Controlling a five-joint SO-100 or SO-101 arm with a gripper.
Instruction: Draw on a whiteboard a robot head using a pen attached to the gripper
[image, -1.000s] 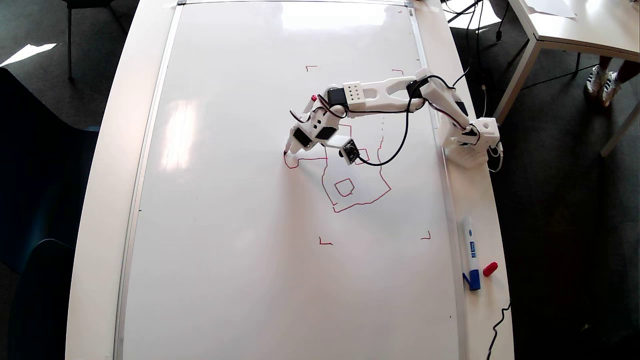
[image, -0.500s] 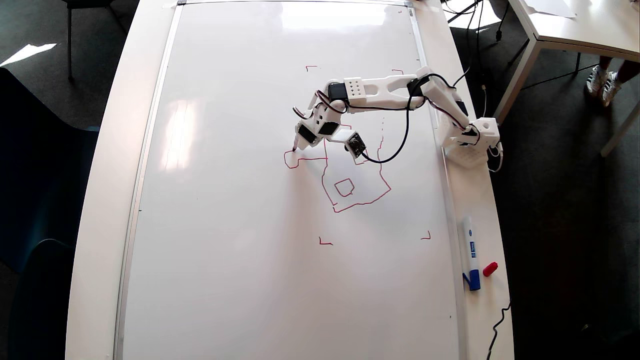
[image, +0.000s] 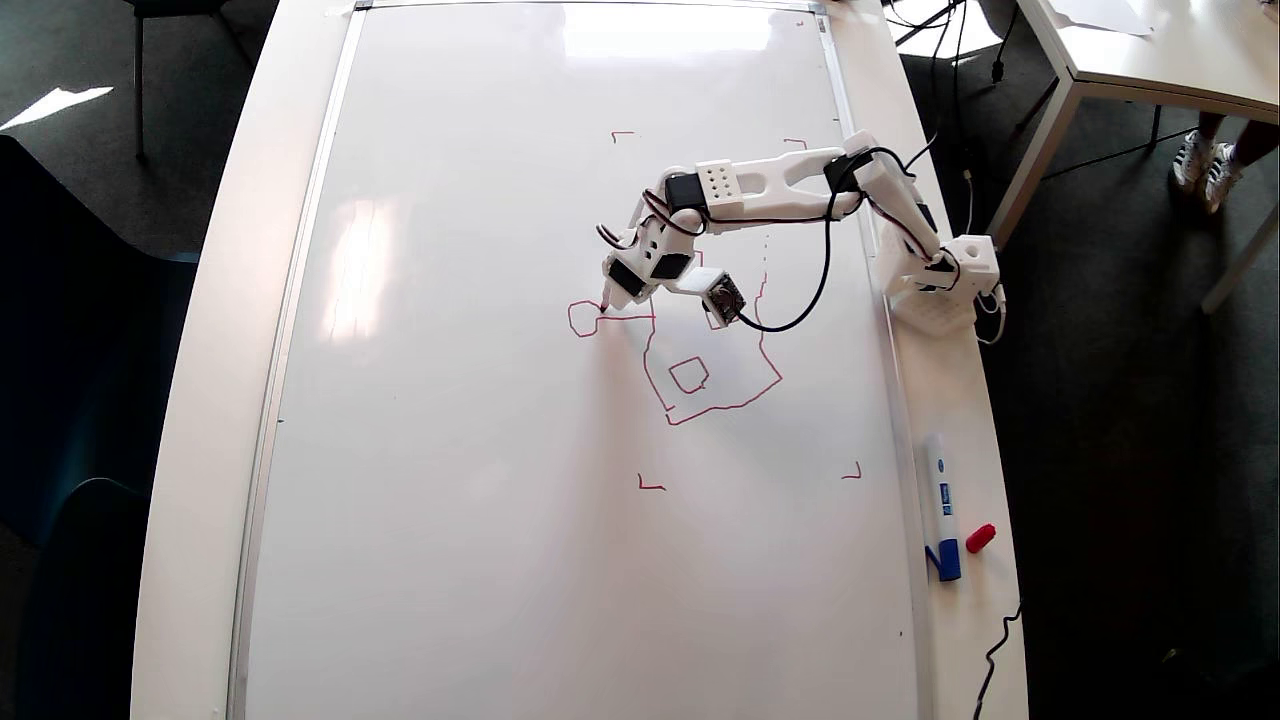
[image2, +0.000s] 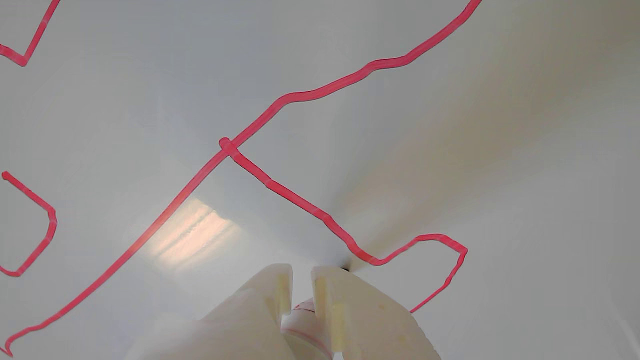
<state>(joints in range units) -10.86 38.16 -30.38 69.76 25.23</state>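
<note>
The whiteboard (image: 450, 450) fills most of the overhead view. On it is the robot head (image: 712, 405), a wobbly red outline with a small square inside; its stalk runs left to a closed loop (image: 572, 318). My gripper (image: 612, 293) is shut on the pen (image: 605, 301), whose tip touches the board where loop and stalk meet. In the wrist view my gripper (image2: 301, 280) enters from the bottom edge with the pen (image2: 299, 312) clamped between its fingers. Red lines of the robot head (image2: 295, 197) cross the whiteboard (image2: 500, 150); the tip itself is hidden.
Small red corner marks (image: 650, 485) frame the drawing area. The arm's base (image: 940, 285) sits on the tabletop rim at the right, with a blue-capped marker (image: 940, 505) and a loose red cap (image: 980, 538) below it. Another table (image: 1150, 50) stands at the upper right.
The gripper moved right, then slightly down, with the pen on the board. The red line at the stalk's end now closes into a loop.
</note>
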